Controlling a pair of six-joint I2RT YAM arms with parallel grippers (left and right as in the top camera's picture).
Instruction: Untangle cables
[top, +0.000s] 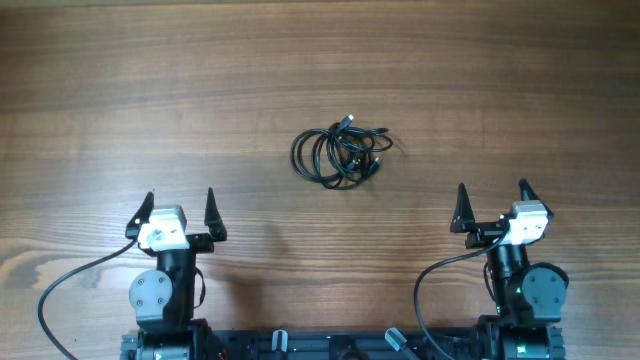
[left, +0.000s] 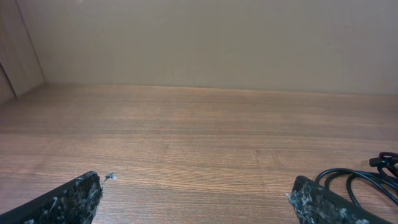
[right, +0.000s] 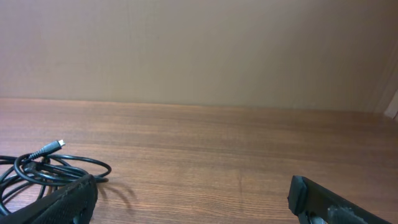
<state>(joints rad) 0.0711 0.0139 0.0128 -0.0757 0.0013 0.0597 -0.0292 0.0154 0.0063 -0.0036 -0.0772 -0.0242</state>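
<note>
1. One tangle: the cables (top: 340, 155) lie as a single knotted black coil just above the centre of the overhead frame, on the wooden table (top: 150, 80) (the number of cords in it cannot be counted).
2. Two arms sit along the lower edge. At lower left, the left gripper (top: 180, 195) has its two fingers spread wide, with nothing between them.
3. At lower right, the right gripper (top: 492, 187) stands just as wide and holds nothing.
4. Both grippers are well apart from the coil.
5. The left wrist view catches the coil at its lower right edge. The right wrist view shows it at lower left, with one small plug end (right: 55, 147) sticking out.
</note>
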